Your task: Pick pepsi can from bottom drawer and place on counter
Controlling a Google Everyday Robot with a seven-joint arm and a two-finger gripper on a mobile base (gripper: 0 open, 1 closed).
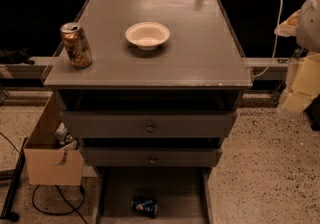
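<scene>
Item 1. Cardboard box [52,165]: on the floor at 8 o'clock of the cabinet, open-topped, touching its left side.

Item 2. Gold-brown can [76,45]: upright at 9 o'clock on the worktop [200,58], near the left edge. Not wanted.

Item 3. Bowl [147,35]: pale and shallow, at about 12 o'clock of the worktop's centre, well apart from the can. Bare grey surface at 3 to 5 o'clock looks the best landing ground.

Item 4. Two knobbed drawers [150,128]: under the worktop, both slightly pulled out, overhanging the back of the bottom drawer [185,193], which stands open.

Item 5. Pepsi can [145,206]: at 6 o'clock of the view, lying on its side on the bottom drawer's floor, near the front and a little left of centre, clear of both side walls.
Handling, as judged: light, thin-walled, smooth. It dents under a hard squeeze and will roll if nudged. Best taken from above, across the round body at mid-length, closing square to its long axis.

Item 6. White cable [277,23]: hangs at 2 o'clock, beyond the worktop's right edge.

Item 7. Gripper [301,85]: seemingly the pale cream form at 3 o'clock, at the view's right edge, beside the cabinet and well apart from the pepsi can. Pose, as judged: withdrawn, holding nothing that can be seen. Whether it is open or closed I cannot tell.
</scene>
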